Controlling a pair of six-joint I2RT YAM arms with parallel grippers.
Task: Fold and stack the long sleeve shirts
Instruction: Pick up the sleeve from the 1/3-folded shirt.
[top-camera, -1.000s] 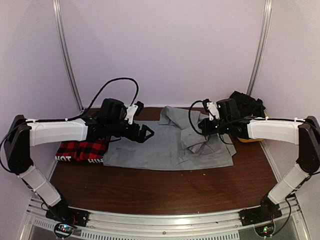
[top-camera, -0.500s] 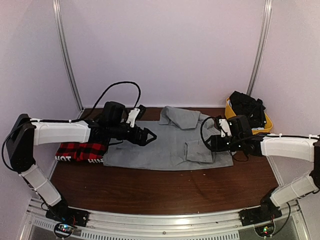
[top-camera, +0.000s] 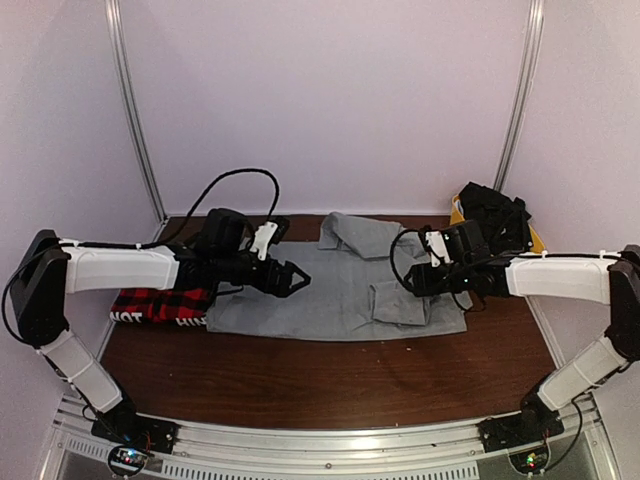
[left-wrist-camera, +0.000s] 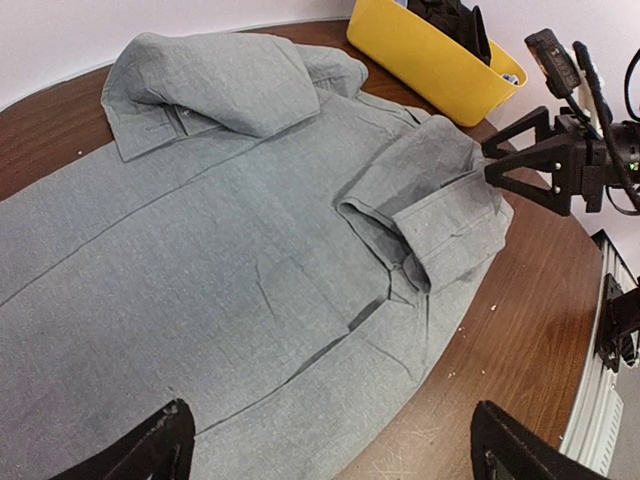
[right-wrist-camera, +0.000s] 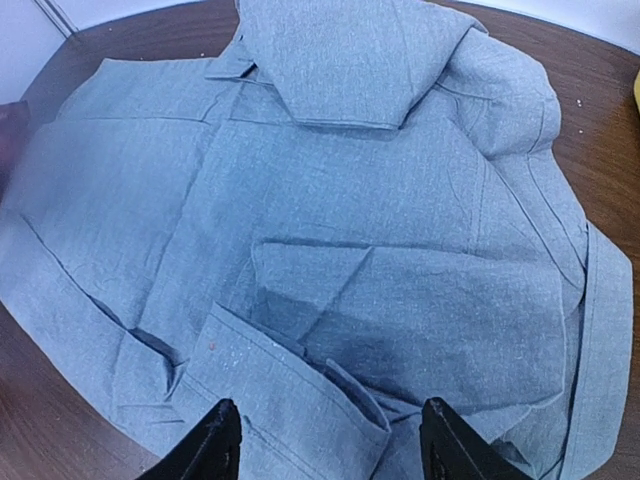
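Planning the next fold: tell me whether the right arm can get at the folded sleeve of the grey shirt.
Probably yes: the right arm hangs close by the sleeve, jaws open, nothing lying on it.

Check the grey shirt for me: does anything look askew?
Yes. The sleeve folded onto the grey shirt, beside the right tool, lies bunched and slanted, with loose folds under its cuff. The rest of the shirt lies fairly flat.
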